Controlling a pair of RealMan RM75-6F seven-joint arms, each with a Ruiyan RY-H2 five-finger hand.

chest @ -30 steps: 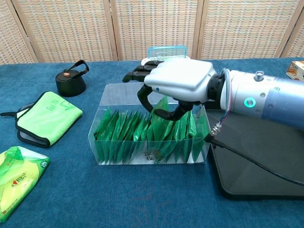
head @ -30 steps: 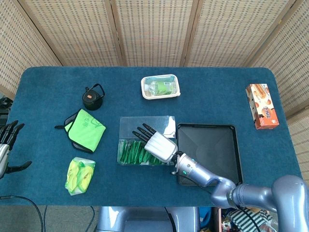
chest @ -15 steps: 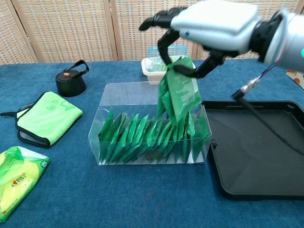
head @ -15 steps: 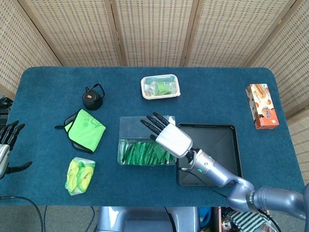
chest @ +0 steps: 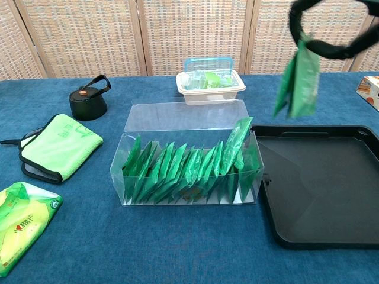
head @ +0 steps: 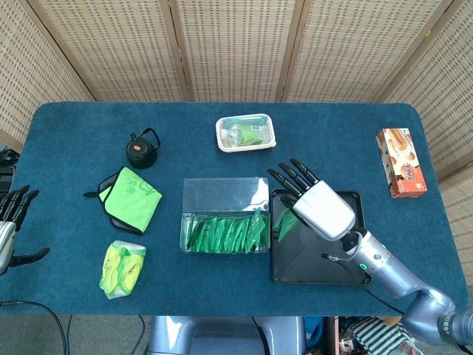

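The right hand (head: pixel 319 209) pinched green packets (chest: pixel 299 83) in its fingers (chest: pixel 308 18), high over the black tray (chest: pixel 331 236). The left hand (head: pixel 9 222) hung beside the table (head: pixel 74 126), fingers apart, holding nothing.

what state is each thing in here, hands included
right hand: pinching green packets, raised over the tray
green packets: hanging from the fingers, off the tray
black tray: bare
clear box: open, a row of packets standing inside
food container: open
left hand: open, holding nothing
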